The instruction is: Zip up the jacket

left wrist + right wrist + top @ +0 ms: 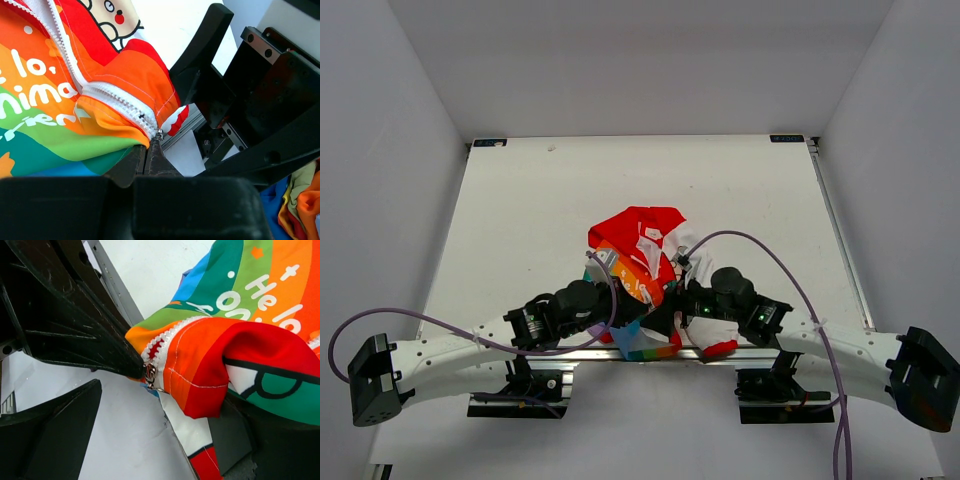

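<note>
The jacket (pixel 640 235) lies crumpled at the near middle of the table, red lining up and rainbow hem (pixel 648 345) toward the arms. In the left wrist view its white zipper teeth (pixel 117 102) run down to the metal zipper slider (pixel 159 134). My left gripper (pixel 148 156) is shut, its tips pinching at that slider, with green hem fabric draped over one finger. The right wrist view shows the same slider (pixel 150 375) against the left gripper's black tip. My right gripper (pixel 165 440) stands wide open around a red-orange fold of the jacket (pixel 215 375), holding nothing.
Both wrists crowd together over the jacket at the table's near edge (pixel 620 355). The right arm's black body (pixel 250 100) fills the right of the left wrist view. Purple cables (pixel 760 245) loop above the arms. White walls enclose the table.
</note>
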You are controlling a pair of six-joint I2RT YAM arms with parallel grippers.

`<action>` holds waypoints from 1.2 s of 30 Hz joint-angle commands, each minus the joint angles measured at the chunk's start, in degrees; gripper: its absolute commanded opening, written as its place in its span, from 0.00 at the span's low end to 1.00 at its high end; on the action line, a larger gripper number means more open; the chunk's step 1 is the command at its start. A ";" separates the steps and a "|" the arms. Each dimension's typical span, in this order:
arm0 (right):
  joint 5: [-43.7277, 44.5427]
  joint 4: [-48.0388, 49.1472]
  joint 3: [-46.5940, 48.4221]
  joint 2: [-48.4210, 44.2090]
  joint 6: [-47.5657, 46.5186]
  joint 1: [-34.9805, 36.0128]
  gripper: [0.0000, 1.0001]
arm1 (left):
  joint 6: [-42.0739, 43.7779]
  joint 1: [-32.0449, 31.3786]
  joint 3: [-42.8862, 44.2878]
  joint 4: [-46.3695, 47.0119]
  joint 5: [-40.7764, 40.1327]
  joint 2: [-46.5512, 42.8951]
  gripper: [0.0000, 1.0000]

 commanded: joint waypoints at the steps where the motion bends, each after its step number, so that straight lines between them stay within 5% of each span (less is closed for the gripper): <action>1: -1.24 6.87 0.46 1.11 0.81 0.29 0.86 | -0.38 0.28 1.90 1.51 0.66 -1.35 0.00; 27: -5.13 6.70 -1.74 -1.87 5.56 0.29 0.59 | -1.62 0.28 1.19 2.21 -0.74 -1.70 0.00; 35: -3.27 7.14 -1.30 -0.46 5.82 0.29 0.41 | -1.18 0.28 1.72 1.86 -0.04 -0.83 0.00; 36: -2.84 6.79 -1.21 -0.55 5.91 0.38 0.33 | -1.09 0.28 1.72 2.03 0.22 -0.83 0.00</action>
